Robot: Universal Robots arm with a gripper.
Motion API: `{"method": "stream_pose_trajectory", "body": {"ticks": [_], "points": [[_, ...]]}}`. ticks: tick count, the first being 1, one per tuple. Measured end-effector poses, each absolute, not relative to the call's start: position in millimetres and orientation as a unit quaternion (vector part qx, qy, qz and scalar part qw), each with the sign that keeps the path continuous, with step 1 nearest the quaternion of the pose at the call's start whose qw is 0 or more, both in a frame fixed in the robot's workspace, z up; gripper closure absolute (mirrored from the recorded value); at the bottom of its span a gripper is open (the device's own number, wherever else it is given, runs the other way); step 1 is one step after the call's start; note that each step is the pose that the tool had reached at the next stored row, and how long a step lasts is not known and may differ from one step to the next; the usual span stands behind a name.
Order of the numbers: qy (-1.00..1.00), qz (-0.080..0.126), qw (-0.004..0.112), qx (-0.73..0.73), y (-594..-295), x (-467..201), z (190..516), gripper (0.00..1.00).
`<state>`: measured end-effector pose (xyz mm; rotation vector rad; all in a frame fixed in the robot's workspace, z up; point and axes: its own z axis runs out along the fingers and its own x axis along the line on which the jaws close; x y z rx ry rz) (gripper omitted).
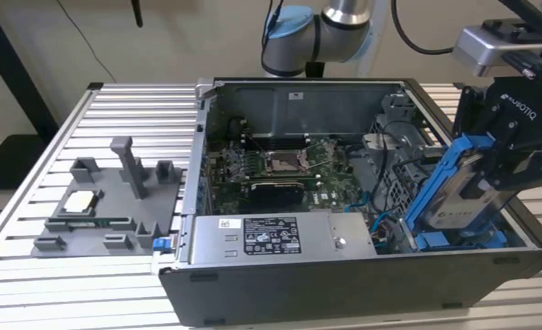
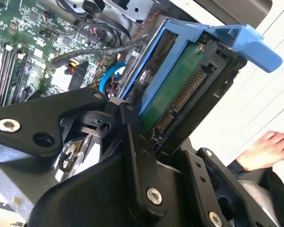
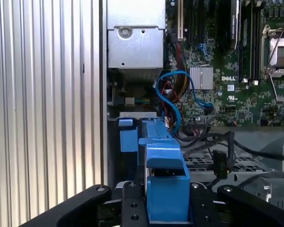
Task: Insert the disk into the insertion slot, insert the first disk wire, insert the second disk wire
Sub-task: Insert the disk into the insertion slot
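In the exterior view, the computer case [image 1: 308, 83] is set on the table [image 1: 32, 289] at centre and right of the frame, with the fixture tray [image 1: 115, 196] laid beside it at the left. Inside the case, the motherboard [image 1: 289, 161] is seated centrally with the power supply [image 1: 280, 237] below it. The disk [image 1: 454, 199] is held tilted at the case's right end by the gripper [image 1: 496, 172].

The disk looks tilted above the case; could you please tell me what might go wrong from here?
The disk, clamped tilted in the gripper, may jam against the bay if lowered askew. The loose blue cables beside the bay could get pinched. A person's hand near the gripper could be struck.
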<state>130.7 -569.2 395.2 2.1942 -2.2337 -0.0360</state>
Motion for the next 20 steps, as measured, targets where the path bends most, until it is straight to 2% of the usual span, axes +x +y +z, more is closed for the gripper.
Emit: {"method": "stream_pose_trajectory", "body": {"ticks": [15,18,19,20], "points": [[-0.713,-0.011,0.005,0.701,-569,131,378,0.68],[-0.713,-0.012,0.005,0.701,-569,131,378,0.66],[-0.713,-0.012,0.005,0.701,-569,131,379,0.6],[-0.713,-0.012,0.005,0.701,-569,131,380,0.6]]}}
